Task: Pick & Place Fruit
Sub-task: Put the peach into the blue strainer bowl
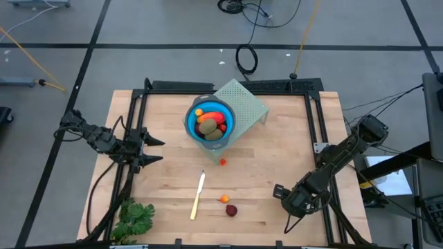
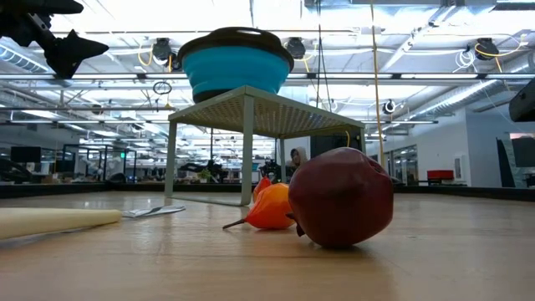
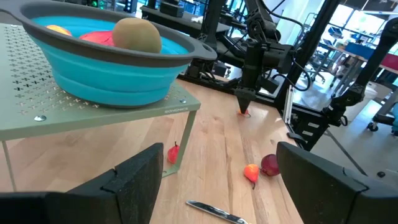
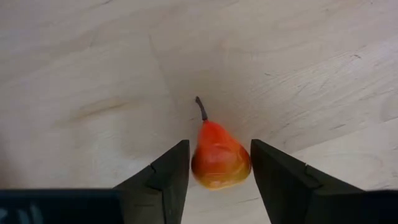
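A small orange-red pear (image 4: 219, 163) is lying on the bare wood of the tabletop (image 1: 291, 138), stem pointing away from the right gripper (image 4: 219, 148). It is being straddled by that gripper's two fingers. The fingers are parted to about the pear's width, one close at each side. Whether they are pressing on it cannot be told. This is taking place toward the tabletop's front right corner. Farther along the front edge, near its middle, a dark red ball (image 1: 231, 209) and a small orange fruit (image 1: 225, 198) are resting just beside each other. A knife with a pale cream handle (image 1: 198, 197) is lying to their left. A tiny red bit (image 1: 223, 162) is sitting near the tabletop's centre. Behind it, toward the back edge, a blue bowl (image 1: 190, 124) is being carried on a green perforated stand (image 1: 246, 104). A brown-green oval (image 1: 210, 131) and an orange-red oblong (image 1: 216, 116) are being held in the bowl. A leafy green bunch (image 1: 135, 218) is lying at the front left corner. The left gripper (image 1: 158, 150) is being held wide open and empty by the left edge.
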Motion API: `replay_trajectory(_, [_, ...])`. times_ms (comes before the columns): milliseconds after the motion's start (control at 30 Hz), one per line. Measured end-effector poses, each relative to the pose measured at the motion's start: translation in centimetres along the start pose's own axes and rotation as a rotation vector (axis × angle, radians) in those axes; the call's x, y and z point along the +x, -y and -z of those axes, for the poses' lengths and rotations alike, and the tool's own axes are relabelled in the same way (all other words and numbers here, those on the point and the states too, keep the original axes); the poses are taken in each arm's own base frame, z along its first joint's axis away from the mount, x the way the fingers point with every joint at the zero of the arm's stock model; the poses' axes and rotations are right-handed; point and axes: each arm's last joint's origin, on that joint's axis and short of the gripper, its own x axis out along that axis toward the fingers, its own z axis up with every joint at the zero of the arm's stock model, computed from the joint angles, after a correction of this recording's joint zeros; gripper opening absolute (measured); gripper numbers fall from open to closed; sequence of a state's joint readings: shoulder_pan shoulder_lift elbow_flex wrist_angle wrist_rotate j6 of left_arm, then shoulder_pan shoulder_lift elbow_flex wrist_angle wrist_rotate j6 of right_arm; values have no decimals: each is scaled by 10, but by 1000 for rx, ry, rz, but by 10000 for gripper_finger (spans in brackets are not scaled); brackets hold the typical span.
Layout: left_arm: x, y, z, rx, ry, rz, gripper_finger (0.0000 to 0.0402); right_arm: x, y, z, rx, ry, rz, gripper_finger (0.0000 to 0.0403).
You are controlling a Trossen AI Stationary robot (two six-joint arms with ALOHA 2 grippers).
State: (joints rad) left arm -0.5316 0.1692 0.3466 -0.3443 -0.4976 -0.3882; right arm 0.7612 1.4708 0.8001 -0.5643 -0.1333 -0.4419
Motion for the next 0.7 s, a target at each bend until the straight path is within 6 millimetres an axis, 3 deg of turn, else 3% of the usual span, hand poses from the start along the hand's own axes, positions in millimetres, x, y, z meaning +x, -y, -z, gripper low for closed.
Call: replay_trajectory(700, [0,0,0,-2,0,-1,312,0,0,0,1,-2,0,122])
